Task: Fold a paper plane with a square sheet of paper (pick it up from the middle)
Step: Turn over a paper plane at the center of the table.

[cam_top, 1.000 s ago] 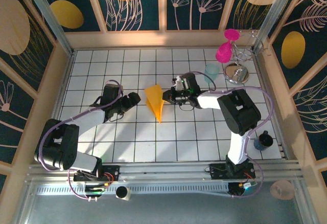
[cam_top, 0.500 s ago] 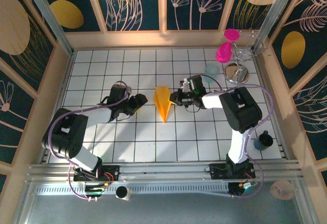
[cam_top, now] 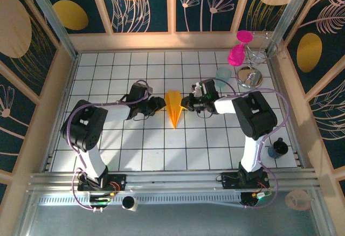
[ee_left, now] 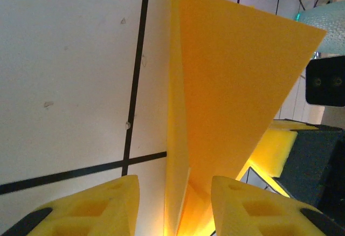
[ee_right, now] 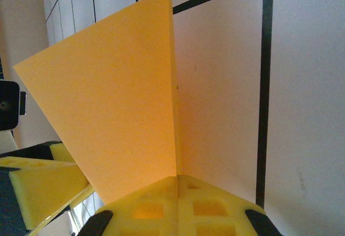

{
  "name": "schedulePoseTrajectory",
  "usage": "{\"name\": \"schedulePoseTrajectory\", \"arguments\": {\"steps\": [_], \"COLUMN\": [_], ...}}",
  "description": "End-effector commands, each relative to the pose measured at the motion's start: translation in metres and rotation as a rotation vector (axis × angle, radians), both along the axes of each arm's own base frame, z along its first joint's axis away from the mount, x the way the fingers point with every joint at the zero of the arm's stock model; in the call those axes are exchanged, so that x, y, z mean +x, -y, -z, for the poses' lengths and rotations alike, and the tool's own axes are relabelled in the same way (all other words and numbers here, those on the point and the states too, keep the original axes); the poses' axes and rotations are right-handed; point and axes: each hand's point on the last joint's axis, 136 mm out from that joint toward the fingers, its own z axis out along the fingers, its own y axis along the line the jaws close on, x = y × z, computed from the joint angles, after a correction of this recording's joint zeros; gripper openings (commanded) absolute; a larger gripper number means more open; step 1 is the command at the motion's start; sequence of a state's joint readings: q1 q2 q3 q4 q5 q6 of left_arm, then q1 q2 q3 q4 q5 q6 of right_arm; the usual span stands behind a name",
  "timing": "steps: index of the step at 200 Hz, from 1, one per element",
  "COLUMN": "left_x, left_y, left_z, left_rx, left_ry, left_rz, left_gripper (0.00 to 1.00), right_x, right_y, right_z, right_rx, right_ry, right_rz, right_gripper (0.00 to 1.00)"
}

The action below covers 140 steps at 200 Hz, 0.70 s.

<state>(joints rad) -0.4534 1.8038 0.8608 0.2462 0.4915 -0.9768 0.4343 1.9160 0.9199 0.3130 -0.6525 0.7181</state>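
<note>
Left gripper: jaws apart, straddling the folded edge of the paper plane. In its wrist view we see a gap between each yellow pad and the paper, so no grip yet. A second ago that arm sat well left of the paper; it has since swung in and is now just beside it. Right gripper is clamped together on the plane's opposite side, with the paper coming straight out from between its pads, same hold as before. Over that second the plane has been carried toward the table's middle and stood on edge, so from above it reads as a narrow dart with its tip pointing at us, held just over the white tiled table. We read this as a two-handed pinch being set up, probably to press the centre crease or spread the wings; folding looks mostly done. The teal cup, the pink pieces and the dark cup are all well apart, so nothing blocks us. The one risk we see is the left fingers closing onto the right fingers across the thin paper.
</note>
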Motion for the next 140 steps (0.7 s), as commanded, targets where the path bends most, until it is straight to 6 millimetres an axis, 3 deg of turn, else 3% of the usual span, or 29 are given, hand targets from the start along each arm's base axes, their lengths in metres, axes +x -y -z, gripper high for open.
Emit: {"name": "schedulePoseTrajectory", "arguments": {"steps": [1, 38, 51, 55, 91, 140], "left_x": [0.003, 0.006, 0.002, 0.009, 0.017, 0.022], "left_y": [0.012, 0.018, 0.015, 0.018, 0.006, -0.020], "left_z": [-0.002, 0.005, 0.016, 0.009, 0.006, -0.014], "left_rx": [-0.004, 0.007, 0.037, 0.035, 0.126, 0.233], "left_ry": [0.001, -0.015, -0.047, -0.028, 0.004, 0.085], "left_rz": [0.048, 0.073, 0.079, 0.078, 0.050, -0.038], "left_gripper": [0.38, 0.31, 0.27, 0.26, 0.08, 0.02], "right_x": [-0.004, -0.004, -0.003, -0.003, 0.003, 0.010], "right_y": [0.005, 0.005, 0.005, 0.004, 0.008, 0.028], "right_z": [0.013, 0.013, 0.011, 0.011, 0.000, -0.012], "right_rx": [-0.020, -0.021, -0.020, -0.020, -0.020, -0.029], "right_ry": [-0.023, -0.025, -0.019, -0.018, 0.010, 0.062], "right_rz": [-0.007, -0.007, -0.007, -0.007, 0.016, 0.083], "right_gripper": [0.00, 0.00, 0.00, 0.00, 0.00, 0.00]}}
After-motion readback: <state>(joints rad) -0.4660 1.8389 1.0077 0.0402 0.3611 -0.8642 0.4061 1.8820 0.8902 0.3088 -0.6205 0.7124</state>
